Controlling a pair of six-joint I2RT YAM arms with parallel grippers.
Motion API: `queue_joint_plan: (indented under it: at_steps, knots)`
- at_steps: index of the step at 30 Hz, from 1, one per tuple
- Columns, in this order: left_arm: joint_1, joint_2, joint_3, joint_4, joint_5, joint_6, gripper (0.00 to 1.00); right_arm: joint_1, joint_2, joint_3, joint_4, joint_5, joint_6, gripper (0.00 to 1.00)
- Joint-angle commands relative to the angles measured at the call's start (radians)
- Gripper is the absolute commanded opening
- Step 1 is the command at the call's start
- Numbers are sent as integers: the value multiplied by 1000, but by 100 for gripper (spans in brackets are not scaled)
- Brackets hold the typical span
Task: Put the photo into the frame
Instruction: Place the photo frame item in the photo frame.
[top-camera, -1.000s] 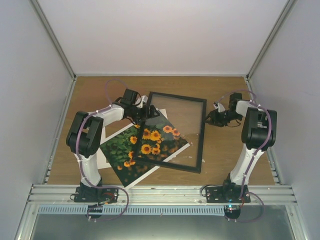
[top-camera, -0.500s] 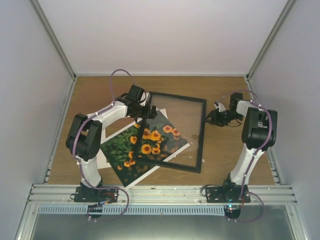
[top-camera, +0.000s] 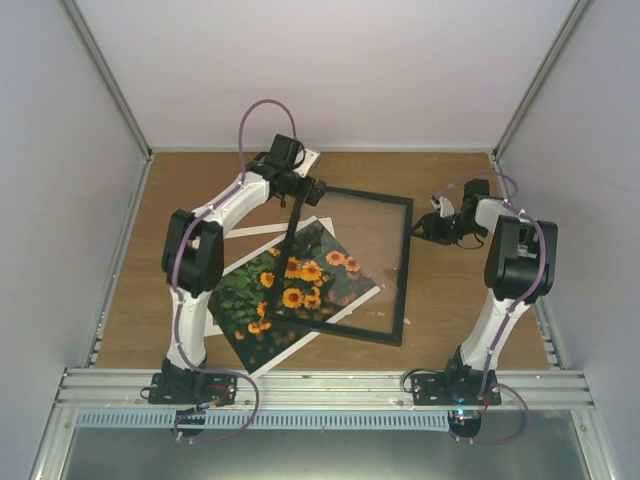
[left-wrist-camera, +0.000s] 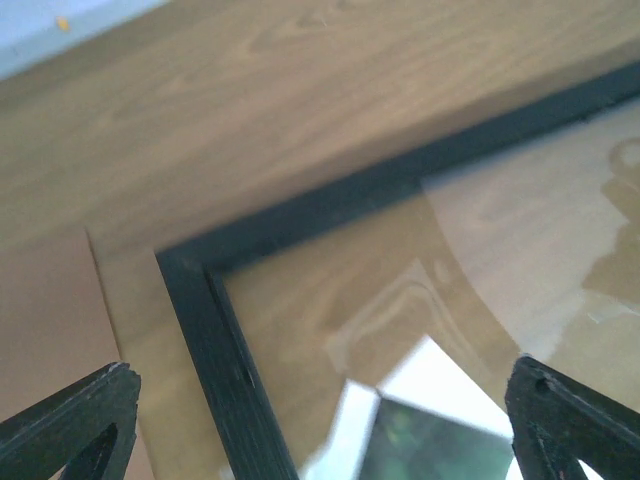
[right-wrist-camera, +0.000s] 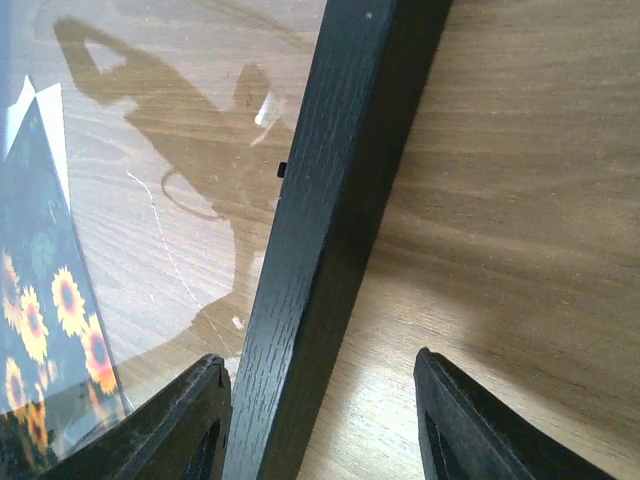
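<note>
The black frame (top-camera: 407, 270) lies flat in the middle of the table, and through its clear pane the wood shows. The photo (top-camera: 250, 300), orange sunflowers on dark green, lies at an angle with its right half under the frame's near-left part. My left gripper (top-camera: 298, 196) hovers open over the frame's far-left corner (left-wrist-camera: 190, 275), with nothing between its fingers. A corner of the photo (left-wrist-camera: 430, 440) shows through the pane below it. My right gripper (top-camera: 422, 228) stands open astride the frame's right rail (right-wrist-camera: 330, 200); its left finger (right-wrist-camera: 185, 425) is close beside the rail, its right finger well clear.
A white mat (top-camera: 262, 230) lies under the photo on the left side. A flat brownish board (left-wrist-camera: 40, 320) lies just outside the frame's far-left corner. White walls close the table in at the back and both sides, and a metal rail runs along the near edge.
My left arm has swung toward the back, from over the frame's left rail and the photo to its far-left corner. The right gripper has opened a little wider at the right rail.
</note>
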Motion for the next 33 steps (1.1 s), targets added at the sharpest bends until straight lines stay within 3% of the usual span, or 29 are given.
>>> queue_joint_plan:
  at_steps: [1, 7, 10, 20, 33]
  knots:
    - [-10, 181, 191, 10, -97, 143, 99, -5, -40, 18, 24, 10, -24, 52]
    - [-11, 370, 440, 43, -122, 167, 99, -5, -47, 9, 30, 4, 0, 52]
    - [-22, 412, 493, 53, -119, 185, 99, -4, -45, 12, 27, 7, -2, 52]
    - [-52, 476, 490, 101, -138, 192, 99, 5, -30, 17, 29, 1, 6, 53]
    - [-57, 448, 382, 99, -123, 207, 99, 8, -27, 16, 31, -6, 13, 53]
